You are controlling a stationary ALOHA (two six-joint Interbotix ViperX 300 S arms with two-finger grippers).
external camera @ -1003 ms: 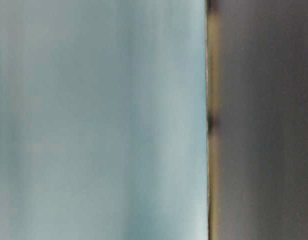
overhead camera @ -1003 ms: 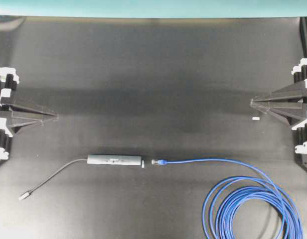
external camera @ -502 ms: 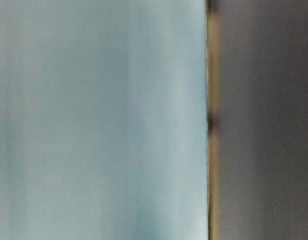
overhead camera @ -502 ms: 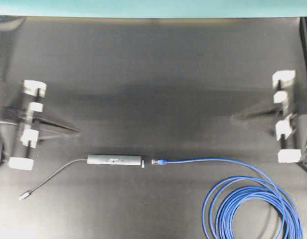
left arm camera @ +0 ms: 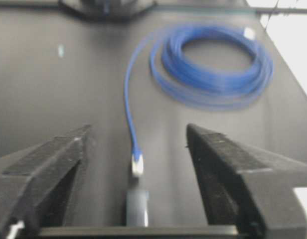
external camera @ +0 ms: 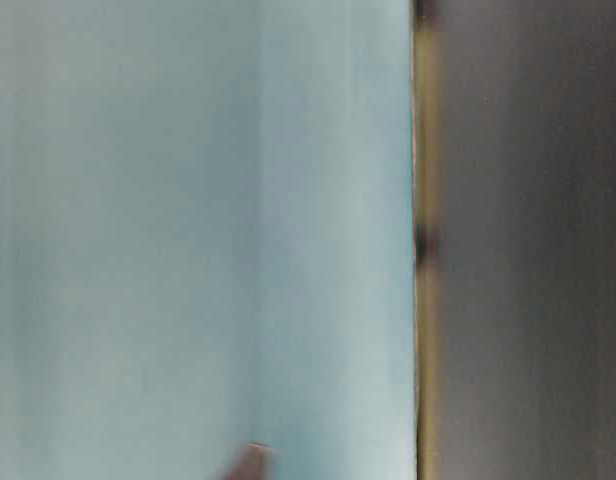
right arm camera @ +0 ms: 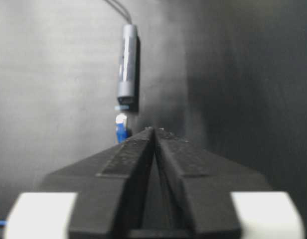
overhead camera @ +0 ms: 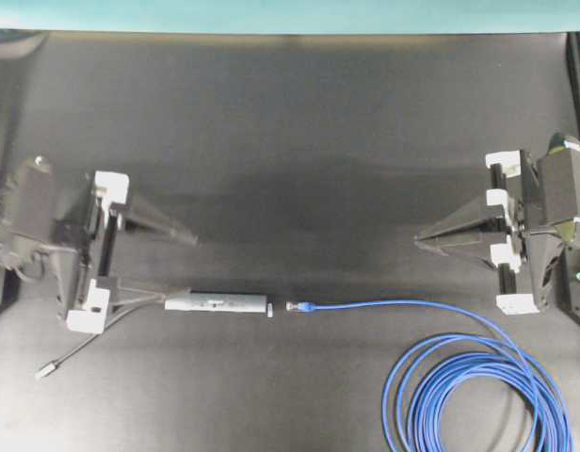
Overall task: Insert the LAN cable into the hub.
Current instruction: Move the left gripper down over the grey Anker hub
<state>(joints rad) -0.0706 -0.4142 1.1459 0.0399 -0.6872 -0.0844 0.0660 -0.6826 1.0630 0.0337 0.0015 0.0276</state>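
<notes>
Dim even overhead light, soft shadows on dark table (overhead camera: pixel 290 132), table-level view wholly blurred, wrist views slightly soft

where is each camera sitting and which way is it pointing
Overhead: above, straight down on the black table; left gripper open, right gripper, slim grey bar-shaped hub, bright-blue coiled LAN cable.
Table-level: blurred pale-blue and dark surfaces; nothing identifiable.
Left wrist: between its fingers towards the coil.
Right wrist: past touching fingertips towards the hub.
Both wrist views share the plug-hub gap.
</notes>
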